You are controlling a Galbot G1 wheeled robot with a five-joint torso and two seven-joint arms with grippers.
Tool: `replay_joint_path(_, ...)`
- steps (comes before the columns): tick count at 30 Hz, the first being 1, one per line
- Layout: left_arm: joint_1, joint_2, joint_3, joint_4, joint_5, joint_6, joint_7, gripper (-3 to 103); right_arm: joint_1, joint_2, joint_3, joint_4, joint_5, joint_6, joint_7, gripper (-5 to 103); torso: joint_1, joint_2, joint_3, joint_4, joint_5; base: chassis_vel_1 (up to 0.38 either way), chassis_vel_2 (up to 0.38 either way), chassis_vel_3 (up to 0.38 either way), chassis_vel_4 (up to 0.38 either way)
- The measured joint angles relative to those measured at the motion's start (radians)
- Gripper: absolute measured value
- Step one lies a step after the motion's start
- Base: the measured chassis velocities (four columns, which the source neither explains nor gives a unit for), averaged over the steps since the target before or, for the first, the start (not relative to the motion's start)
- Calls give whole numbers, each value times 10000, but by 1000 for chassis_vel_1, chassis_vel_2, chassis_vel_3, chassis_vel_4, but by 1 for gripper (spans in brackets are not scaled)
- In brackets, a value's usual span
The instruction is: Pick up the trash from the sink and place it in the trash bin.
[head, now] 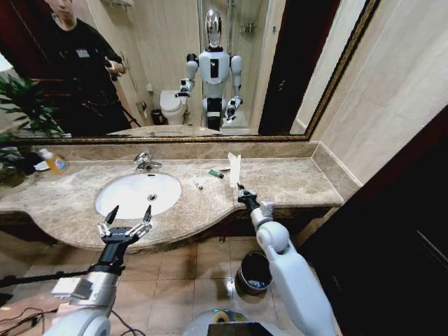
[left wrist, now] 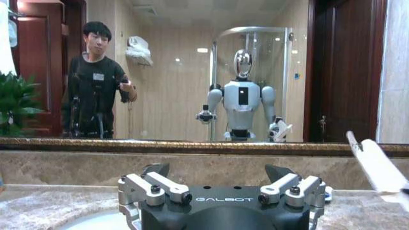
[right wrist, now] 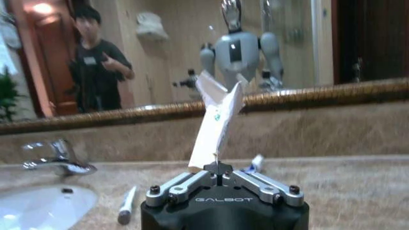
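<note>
My right gripper [head: 241, 190] is shut on a long white wrapper [head: 234, 169] and holds it upright above the counter, right of the sink [head: 119, 199]. The right wrist view has the wrapper [right wrist: 217, 120] rising from the shut gripper [right wrist: 217, 168]. On the marble lie a small white tube [head: 197, 184] [right wrist: 126, 206] and a green-ended item [head: 215, 173]; a blue-ended tube [right wrist: 255, 164] lies behind the gripper. My left gripper [head: 131, 211] [left wrist: 217, 173] hangs open and empty at the counter's front edge, before the basin. The trash bin [head: 253, 273] stands on the floor below the counter.
A chrome faucet [head: 145, 162] stands behind the basin. A clear bottle of orange liquid [head: 54, 163] and a green plant [head: 17, 112] sit at the far left. The wall mirror [head: 280, 70] rises behind the counter, a tiled wall closes the right side.
</note>
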Motion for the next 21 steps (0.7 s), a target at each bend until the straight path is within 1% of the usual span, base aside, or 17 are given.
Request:
replay_joint_path(2,0,0,0,0,0,0,0,100,-227,-288,215,212,126,197,-249,0,0,0,0,-1,0,0,0,0,0)
replay_joint_path(3,0,0,1,0,0,0,0,100,-486,-560,436,481,259,324,-399,0,0,0,0,-2,1,0,0,0,0)
replay_joint_path(5,0,0,0,0,0,0,1,100,-828,-856,683,860,524,370,-401,0,0,0,0,-1,0,0,0,0,0)
replay_joint_path(6,0,0,0,0,0,0,1,100,-828,-856,683,860,524,370,-401,0,0,0,0,-1,0,0,0,0,0)
replay_joint_path(8,0,0,0,0,0,0,0,100,-1431,-1146,957,1294,719,482,-286,0,0,0,0,0,0,0,0,0,0)
replay_joint_path(10,0,0,0,1,0,0,0,100,-1650,-1228,1046,1422,755,554,-240,0,0,0,0,-1,-1,0,0,0,0)
replay_joint_path(13,0,0,0,0,0,0,0,100,-2546,-1425,1447,1758,807,1115,-215,0,0,0,-1,0,0,0,0,0,0)
replay_joint_path(15,0,0,0,0,0,0,0,100,-3024,-1453,1757,1835,800,1428,-379,0,0,0,-1,-1,0,0,0,0,0)
replay_joint_path(16,0,0,0,0,0,0,0,100,-3024,-1453,1757,1835,800,1428,-379,0,0,0,-1,-1,0,0,0,0,0)
replay_joint_path(20,0,0,0,0,0,0,0,100,-4184,-1463,2317,1901,762,2265,-639,0,0,-1,-1,-1,0,0,0,0,0)
replay_joint_path(21,0,0,0,1,0,0,0,100,-4507,-1424,2416,1869,716,2613,-699,0,0,-1,-1,-1,0,0,0,0,0)
